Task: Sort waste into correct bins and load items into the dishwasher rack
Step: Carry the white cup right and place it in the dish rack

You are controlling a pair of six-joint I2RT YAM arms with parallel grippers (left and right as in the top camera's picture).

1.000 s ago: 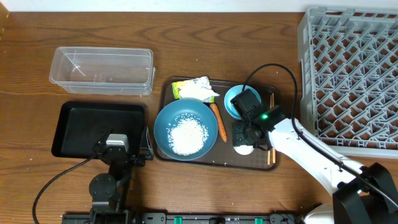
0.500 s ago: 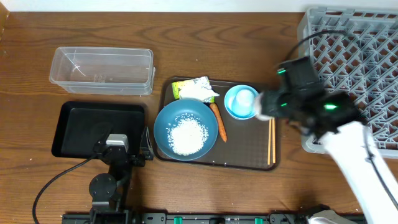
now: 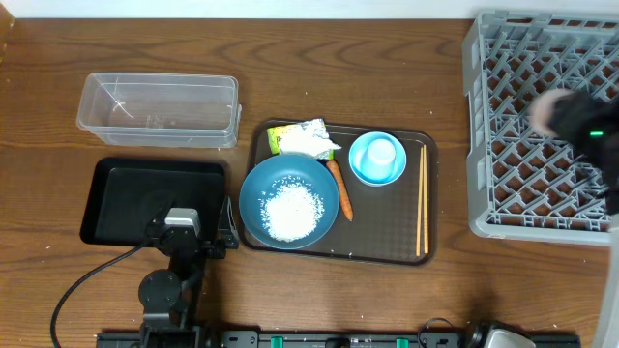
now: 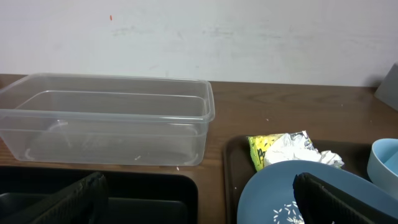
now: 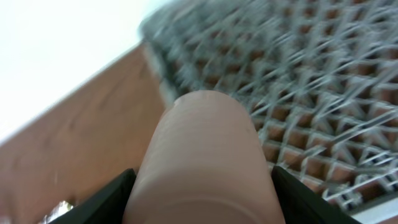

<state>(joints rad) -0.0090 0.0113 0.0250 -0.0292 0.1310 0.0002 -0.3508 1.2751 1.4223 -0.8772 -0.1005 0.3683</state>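
My right gripper is shut on the small white cup, which fills the right wrist view. It hangs, blurred, over the grey dishwasher rack, where the cup shows as a pale smear. On the brown tray the large blue bowl holds rice. Beside it lie the carrot, the wrapper, the light-blue cup-like bowl and the chopsticks. My left gripper stands open between the black tray and the blue bowl, holding nothing.
The clear container sits at the back left, with the black tray in front of it. The brown tray lies mid-table. The rack takes up the right side, and bare wood lies between it and the brown tray.
My right gripper lifted the white cup off the brown tray and carried it right, up over the rack. The left arm has not moved.
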